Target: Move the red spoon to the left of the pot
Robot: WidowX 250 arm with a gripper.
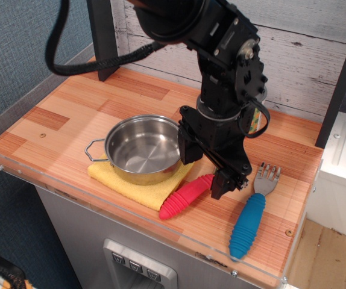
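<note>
The gripper (204,171) hangs spread wide over the red spoon (185,196), one finger by the pot (143,149), the other beside the fork (251,214); it grips nothing. The spoon lies near the counter's front edge, just right of the pot on its yellow cloth (122,183).

Blue-handled metal fork (252,212) lying near the front right corner of the wooden bench (58,114). Yellow cloth (128,186) spread flat toward the front edge. Green-and-orange dotted tin can (255,123), mostly hidden, by the back edge.
</note>
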